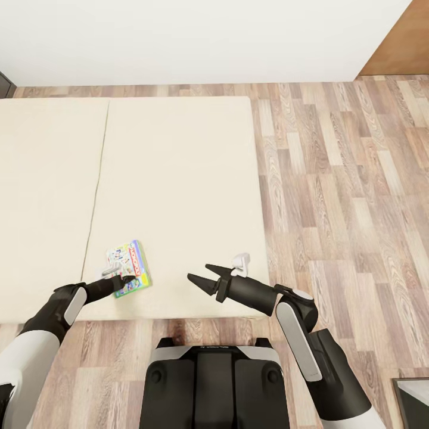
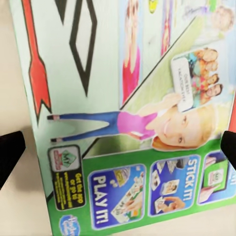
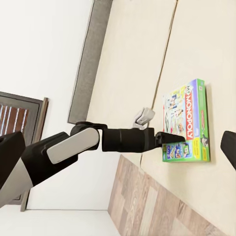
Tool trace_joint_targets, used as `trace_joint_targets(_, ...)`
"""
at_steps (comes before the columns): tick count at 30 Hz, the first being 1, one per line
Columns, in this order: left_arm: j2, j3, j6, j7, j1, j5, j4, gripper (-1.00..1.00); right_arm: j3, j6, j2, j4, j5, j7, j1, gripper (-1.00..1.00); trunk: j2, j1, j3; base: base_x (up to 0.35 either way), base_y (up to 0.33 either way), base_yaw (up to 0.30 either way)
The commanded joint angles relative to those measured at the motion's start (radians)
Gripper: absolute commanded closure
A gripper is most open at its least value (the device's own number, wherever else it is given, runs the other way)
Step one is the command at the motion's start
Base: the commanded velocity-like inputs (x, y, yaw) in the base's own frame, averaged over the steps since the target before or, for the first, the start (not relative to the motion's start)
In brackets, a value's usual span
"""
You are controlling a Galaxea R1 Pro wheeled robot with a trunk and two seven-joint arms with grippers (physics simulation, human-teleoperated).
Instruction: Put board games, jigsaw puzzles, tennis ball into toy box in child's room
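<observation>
One board game (image 1: 128, 265), a flat Monopoly box with a green border and cartoon art, lies on the beige bed (image 1: 179, 179) near its front edge. My left gripper (image 1: 126, 280) is right at the box's near end. In the left wrist view the box (image 2: 123, 123) is seen from very close, with a dark fingertip (image 2: 10, 152) at each side, so this gripper is open. The right wrist view has the box (image 3: 189, 123) with the left gripper (image 3: 174, 137) against its edge. My right gripper (image 1: 198, 272) hovers open over bare mattress to the right of the box, holding nothing.
Wooden floor (image 1: 345, 196) runs along the bed's right side and front, up to a white wall (image 1: 208, 36). A seam (image 1: 98, 179) splits the mattress. A grey headboard (image 3: 91, 54) stands at the bed's left end. A dark-framed object (image 1: 412, 400) sits by my base.
</observation>
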Motion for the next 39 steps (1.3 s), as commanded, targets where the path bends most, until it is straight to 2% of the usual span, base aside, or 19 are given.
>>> trace_joint_targets(1, 0.000, 0.004, 0.003, -0.002, 0.000, 0.005, -0.001, -1.00, -0.001, 0.007, 0.000, 0.000, -0.006, -0.001, 0.000, -1.00, -0.002, 0.001, -0.001, 0.000, 0.000, 0.000)
trace_joint_targets(9, 0.004, 0.005, -0.017, 0.016, -0.001, 0.004, -0.005, -1.00, -0.001, 0.005, 0.000, -0.001, -0.006, 0.000, 0.000, -1.00, -0.002, 0.001, -0.001, 0.000, 0.000, 0.000)
trace_joint_targets(19, 0.003, 0.006, -0.025, 0.064, -0.002, 0.004, -0.052, -1.00, -0.001, 0.004, 0.000, -0.001, -0.006, 0.000, 0.000, -1.00, -0.002, 0.001, -0.001, 0.000, 0.000, 0.000)
trace_joint_targets(33, 0.001, 0.006, -0.053, 0.070, -0.015, 0.004, -0.063, -1.00, 0.000, 0.004, 0.000, -0.001, -0.006, 0.000, 0.000, -1.00, -0.002, 0.001, -0.001, 0.000, 0.000, 0.000)
trace_joint_targets(39, 0.001, 0.006, -0.056, 0.071, -0.024, 0.004, -0.063, -1.00, 0.017, 0.004, 0.000, -0.001, -0.003, 0.000, 0.000, -1.00, -0.002, 0.001, -0.001, 0.000, 0.000, 0.000)
